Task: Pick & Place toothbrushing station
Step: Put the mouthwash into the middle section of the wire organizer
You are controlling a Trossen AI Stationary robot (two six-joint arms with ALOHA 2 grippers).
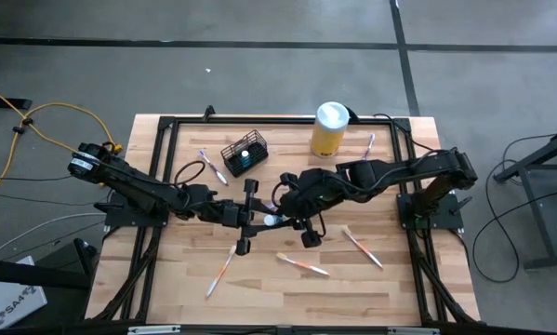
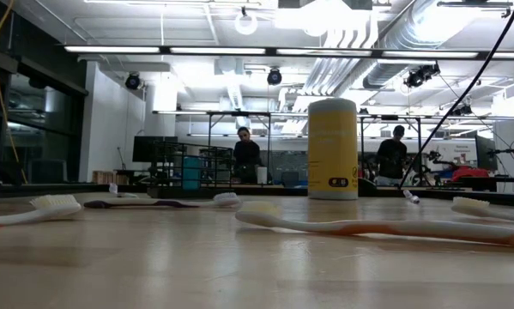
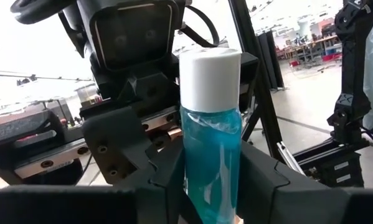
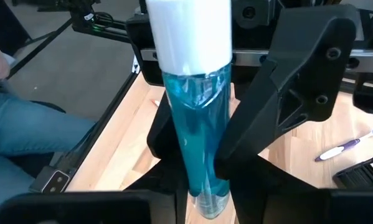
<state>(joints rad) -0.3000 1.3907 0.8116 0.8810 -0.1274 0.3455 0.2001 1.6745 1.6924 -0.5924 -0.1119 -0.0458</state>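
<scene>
High view: both arms meet mid-bench, on the near side of the holder point(image 1: 245, 154), the black mesh box beside the yellow canister point(image 1: 328, 129). The left end effector point(image 1: 251, 216) and right end effector point(image 1: 293, 216) face each other around a small tube point(image 1: 272, 221). Toothbrushes lie scattered; one point(image 1: 363, 247) is near the right arm.

Low view: only the canister point(image 2: 332, 148), holder and toothbrushes on the bench point(image 2: 239, 266) show, with people far behind; neither arm nor the tube appears.

Left wrist view: the tube point(image 3: 210, 134), blue with a white cap, stands upright between the left fingers point(image 3: 264, 180), which flank it closely. Whether they press it I cannot tell.

Right wrist view: the same tube point(image 4: 195, 106) sits between the right fingers point(image 4: 292, 99); contact is unclear here too.

Step in hand: seemingly a hand-over of the tube.

Doing it well: one end effector should clamp firmly before the other lets go; keep the tube upright, then carry it to the holder.
</scene>
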